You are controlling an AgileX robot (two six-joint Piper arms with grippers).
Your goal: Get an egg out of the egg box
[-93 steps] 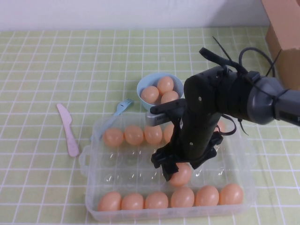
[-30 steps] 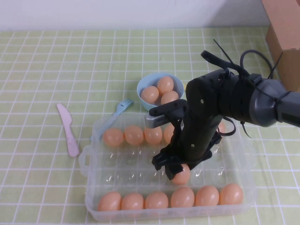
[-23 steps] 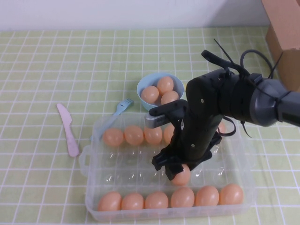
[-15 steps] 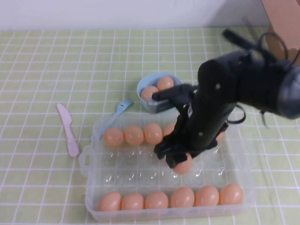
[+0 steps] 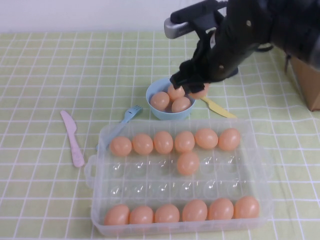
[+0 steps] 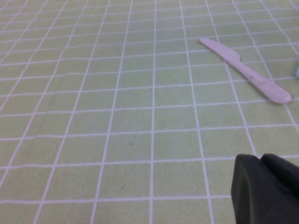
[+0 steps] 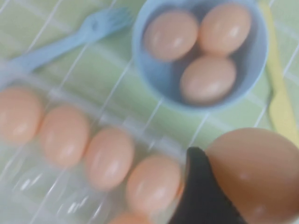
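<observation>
My right gripper [image 5: 194, 86] is shut on a peach-orange egg [image 5: 200, 92] and holds it in the air over the near right rim of the light-blue bowl [image 5: 152, 93]. In the right wrist view the egg [image 7: 254, 172] sits against a black finger [image 7: 200, 191]. The clear egg box [image 5: 95, 172] lies in front, with a back row and a front row of several eggs each and one egg [image 5: 188, 163] in the middle. My left gripper [image 6: 268, 189] is low over bare tablecloth, away from the box, its fingers together and empty.
The bowl [image 7: 140, 42] holds three eggs. A blue fork [image 5: 127, 116] lies at the box's back left corner and a pink knife [image 5: 73, 139] to its left. A yellow knife [image 5: 217, 107] lies right of the bowl. A cardboard box [image 5: 310, 80] stands at far right.
My right gripper has risen out of the egg box with the egg and moved back, from the box's middle row to over the bowl.
</observation>
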